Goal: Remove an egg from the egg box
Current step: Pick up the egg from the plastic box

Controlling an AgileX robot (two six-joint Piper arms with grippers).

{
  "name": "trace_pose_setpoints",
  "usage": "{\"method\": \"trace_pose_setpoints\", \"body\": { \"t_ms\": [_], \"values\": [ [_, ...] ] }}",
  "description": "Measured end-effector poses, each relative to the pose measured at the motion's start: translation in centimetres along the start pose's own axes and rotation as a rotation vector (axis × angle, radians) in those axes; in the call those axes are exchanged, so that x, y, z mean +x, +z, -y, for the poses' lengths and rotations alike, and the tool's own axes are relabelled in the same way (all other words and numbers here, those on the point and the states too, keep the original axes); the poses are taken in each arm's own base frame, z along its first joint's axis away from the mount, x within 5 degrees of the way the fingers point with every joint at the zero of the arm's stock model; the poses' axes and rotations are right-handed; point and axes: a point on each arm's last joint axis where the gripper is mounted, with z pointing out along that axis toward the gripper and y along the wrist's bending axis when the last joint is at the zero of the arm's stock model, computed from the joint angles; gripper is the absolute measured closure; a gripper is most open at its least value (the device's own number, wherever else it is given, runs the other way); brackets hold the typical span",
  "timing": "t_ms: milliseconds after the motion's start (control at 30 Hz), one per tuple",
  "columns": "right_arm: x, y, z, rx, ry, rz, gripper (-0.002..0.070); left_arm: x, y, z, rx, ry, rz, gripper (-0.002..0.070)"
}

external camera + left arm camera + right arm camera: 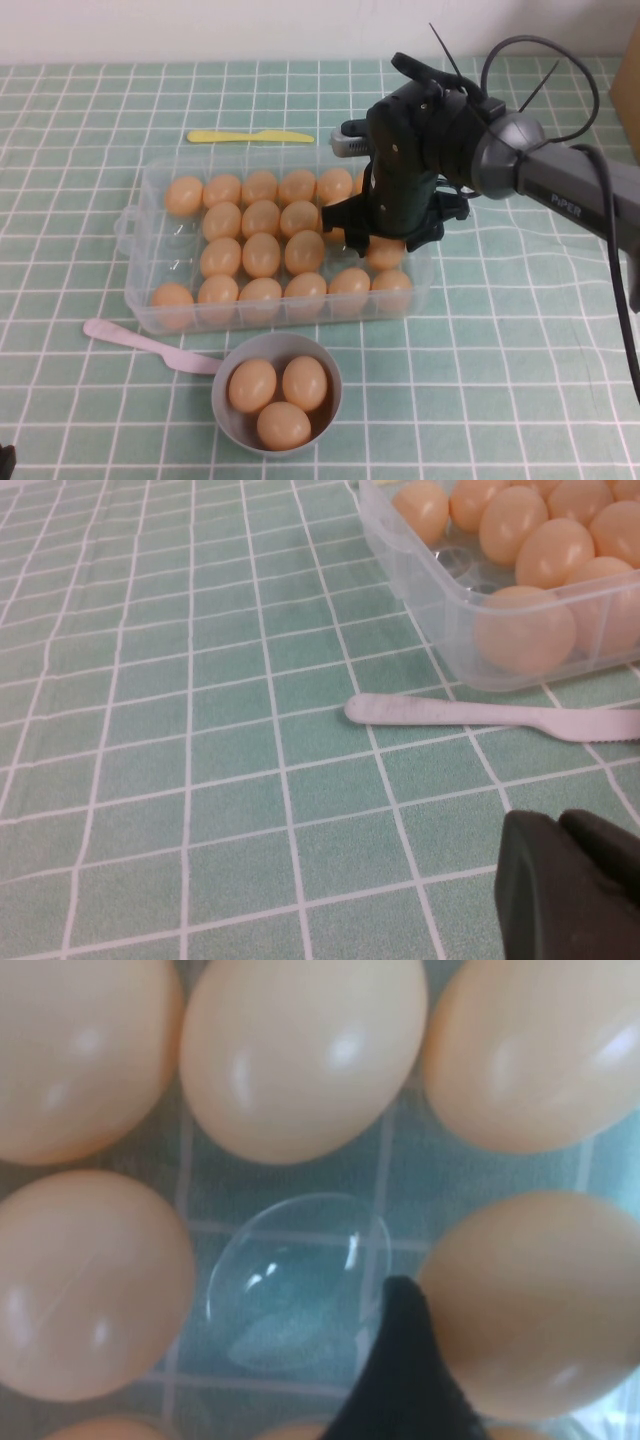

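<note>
The egg box (140,215) is a clear plastic tray holding several orange-tan eggs in rows. My right gripper (386,238) is lowered into its right end, over an egg (386,254). In the right wrist view one dark fingertip (400,1360) presses against the side of that egg (530,1300), which sits in the box beside an empty cup (295,1280). The other finger is out of view. My left gripper (575,880) is shut and empty, low over the tablecloth near the box's near left corner (470,630).
A grey bowl (330,400) with three eggs stands in front of the box. A pink plastic knife (140,342) lies to its left, also in the left wrist view (480,713). A yellow knife (250,136) lies behind the box.
</note>
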Motion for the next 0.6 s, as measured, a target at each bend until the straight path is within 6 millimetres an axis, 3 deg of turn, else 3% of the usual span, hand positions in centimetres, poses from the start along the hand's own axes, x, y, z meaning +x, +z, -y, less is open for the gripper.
{"method": "trace_pose_setpoints", "body": {
  "t_ms": [600],
  "values": [
    [0.0, 1.2, -0.3, -0.010, 0.000, 0.002, 0.0235, 0.0, 0.0, 0.0, 0.000, 0.000, 0.000, 0.0678]
  ]
}}
